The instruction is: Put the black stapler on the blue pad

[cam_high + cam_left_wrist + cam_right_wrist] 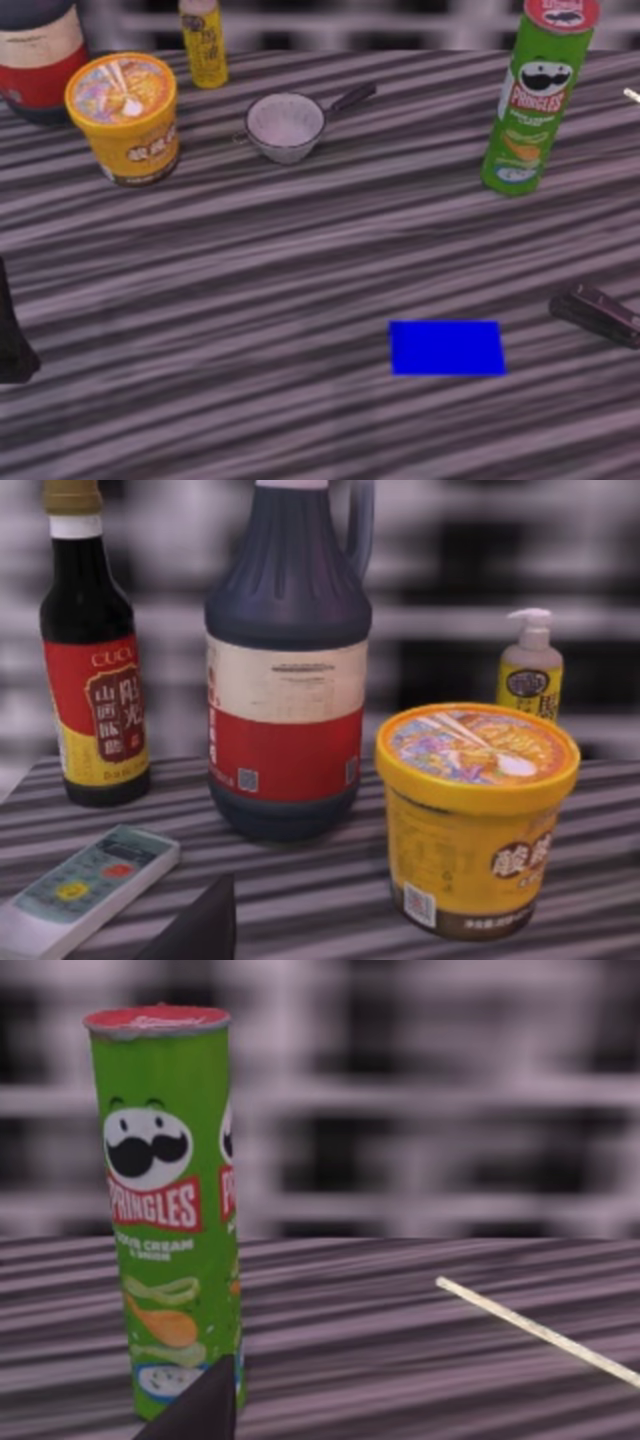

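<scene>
The black stapler (596, 314) lies flat near the table's right edge, slanted, with its dark grey top arm up. The blue pad (446, 347) lies flat a little to its left, bare, with a gap of striped table between them. My left gripper (12, 345) shows only as a dark shape at the table's left edge, far from both. My right gripper is outside the top view; in the right wrist view a dark tip of the gripper (205, 1410) stands in front of a green Pringles can (170, 1210). Neither wrist view shows the stapler or the pad.
At the back stand a yellow noodle cup (124, 116), a dark sauce jug (38, 55), a yellow pump bottle (203, 42), a small saucepan (288, 124) and the Pringles can (530, 100). A remote control (85, 885) and a soy bottle (95, 690) lie near the left gripper. A thin stick (535, 1332) lies at the back right.
</scene>
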### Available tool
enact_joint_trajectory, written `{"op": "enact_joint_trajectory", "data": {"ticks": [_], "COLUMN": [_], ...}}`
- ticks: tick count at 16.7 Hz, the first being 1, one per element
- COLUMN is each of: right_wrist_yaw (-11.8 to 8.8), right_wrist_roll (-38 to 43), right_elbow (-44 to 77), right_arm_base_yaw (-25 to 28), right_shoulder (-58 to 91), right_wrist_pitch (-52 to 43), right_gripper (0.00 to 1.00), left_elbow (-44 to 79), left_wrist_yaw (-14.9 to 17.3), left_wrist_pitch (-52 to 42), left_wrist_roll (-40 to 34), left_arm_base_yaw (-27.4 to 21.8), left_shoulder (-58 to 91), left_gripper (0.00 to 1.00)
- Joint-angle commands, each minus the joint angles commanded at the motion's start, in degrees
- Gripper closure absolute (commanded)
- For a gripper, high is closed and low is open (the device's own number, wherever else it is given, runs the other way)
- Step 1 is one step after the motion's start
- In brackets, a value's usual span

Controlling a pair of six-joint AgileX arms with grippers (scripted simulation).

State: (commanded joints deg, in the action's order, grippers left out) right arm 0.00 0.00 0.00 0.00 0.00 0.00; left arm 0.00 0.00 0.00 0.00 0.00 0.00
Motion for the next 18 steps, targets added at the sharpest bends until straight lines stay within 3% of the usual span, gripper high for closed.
{"op": "enact_joint_trajectory", "data": {"ticks": [4,8,18], "right_wrist_yaw": [-0.1,-0.2,0.4], "right_wrist_roll": [-1.0,-6.4,-29.7], "right_elbow": [1.7,11.8,52.5], "right_arm_base_yaw": [0.4,2.0,8.2], "right_shoulder": [1.8,12.6,69.0], "right_wrist_pitch": [-1.3,-8.6,-40.8], "right_gripper": [0.0,0.0,0.0], "left_elbow": [0.0,0.0,0.0], "left_wrist_yaw": [0.0,0.0,0.0], "left_wrist_pitch": [0.0,0.0,0.0], "left_wrist_roll": [0.0,0.0,0.0], "left_arm_base_yaw": [0.0,0.0,0.0], "left_shoulder": [0.0,0.0,0.0], "left_gripper": [0.0,0.0,0.0]}}
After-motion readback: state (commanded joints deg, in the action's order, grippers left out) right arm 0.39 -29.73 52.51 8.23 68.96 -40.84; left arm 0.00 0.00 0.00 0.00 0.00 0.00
